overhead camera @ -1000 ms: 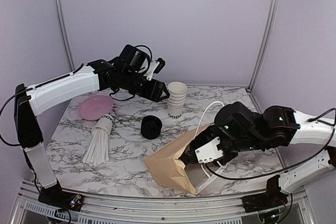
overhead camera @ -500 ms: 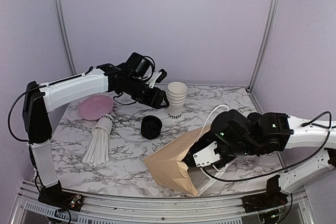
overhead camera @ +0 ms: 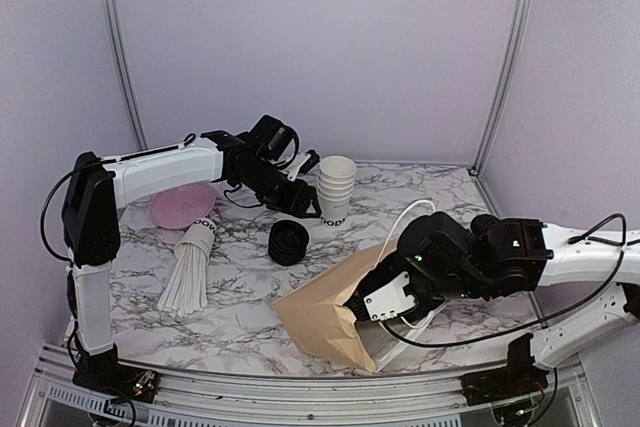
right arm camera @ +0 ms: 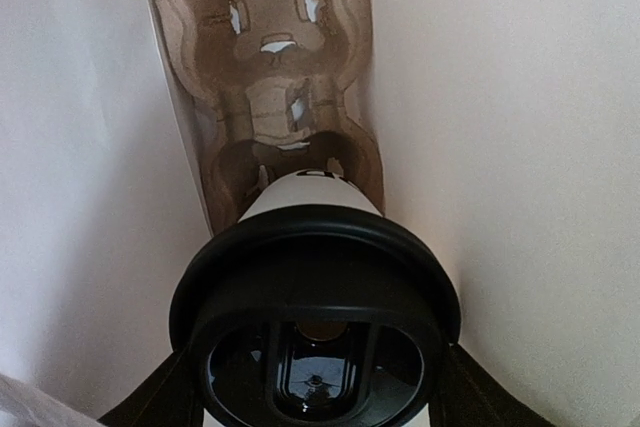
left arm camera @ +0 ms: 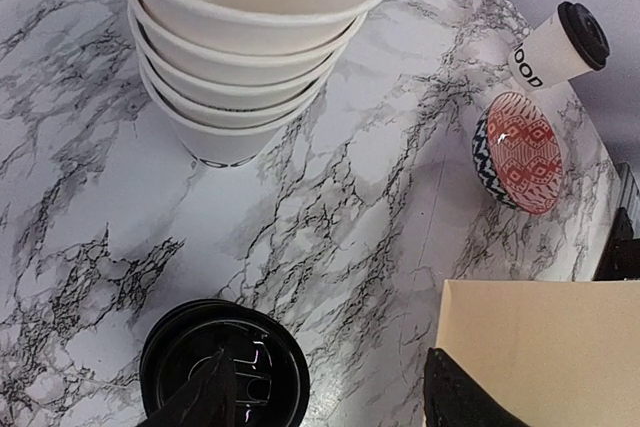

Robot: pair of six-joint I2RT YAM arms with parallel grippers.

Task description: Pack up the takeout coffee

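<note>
A brown paper bag (overhead camera: 330, 309) lies on its side at the table's front middle, mouth toward the right arm. My right gripper (right arm camera: 315, 387) is inside it, shut on a takeout coffee cup (right arm camera: 312, 207), white with a black lid. The cup points at a cardboard cup carrier (right arm camera: 270, 77) deep in the bag. In the top view the bag hides these fingers and the cup. A second lidded takeout cup (left arm camera: 560, 45) shows far off in the left wrist view. My left gripper (left arm camera: 335, 402) is open and empty, low over the marble between the black lids (left arm camera: 225, 362) and the bag's edge (left arm camera: 545, 347).
A stack of lidless white cups (overhead camera: 337, 187) stands just right of the left gripper (overhead camera: 308, 205). A stack of black lids (overhead camera: 289, 242), a pink plate (overhead camera: 182, 205) and a tipped cup of white straws (overhead camera: 190, 267) sit to the left. A red patterned dish (left arm camera: 515, 152) lies near the far cup.
The left arm has come down and stretched right, toward the cup stack and the lids. The right arm has barely moved, only sinking a little in the bag.
</note>
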